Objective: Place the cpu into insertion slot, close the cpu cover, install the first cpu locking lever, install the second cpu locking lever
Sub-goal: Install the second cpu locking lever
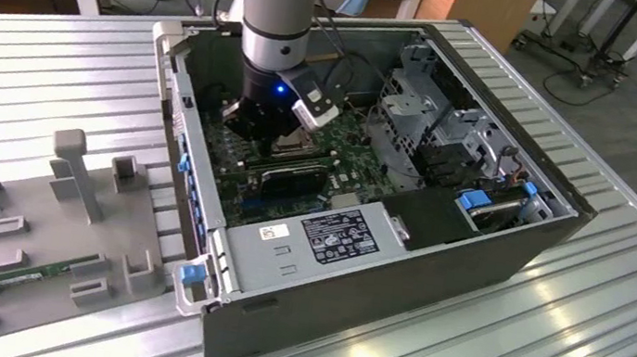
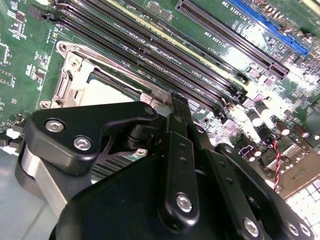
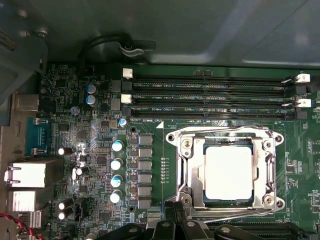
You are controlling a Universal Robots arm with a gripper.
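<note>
In the first wrist view the cpu (image 3: 229, 172) lies flat in the insertion slot (image 3: 274, 170), its pale metal face showing through the window of the cpu cover (image 3: 192, 167), which is folded down over it. Thin wire levers run along two opposite sides of the socket frame. My gripper (image 3: 173, 207) is shut with nothing between its fingers, its tips at the socket's corner beside one lever. In the second wrist view the gripper (image 2: 179, 100) points at the socket edge, with the cpu (image 2: 107, 92) just beyond. In the exterior view the gripper (image 1: 261, 124) reaches down into the case over the socket (image 1: 294, 145).
The open computer case (image 1: 508, 252) lies on a slatted metal table. Long memory slots (image 3: 210, 92) run beside the socket, and capacitors (image 3: 116, 162) stand on its other side. A drive cage (image 1: 410, 107) and power supply (image 1: 324, 235) crowd the case. A grey fixture plate (image 1: 38, 223) sits at the exterior view's left.
</note>
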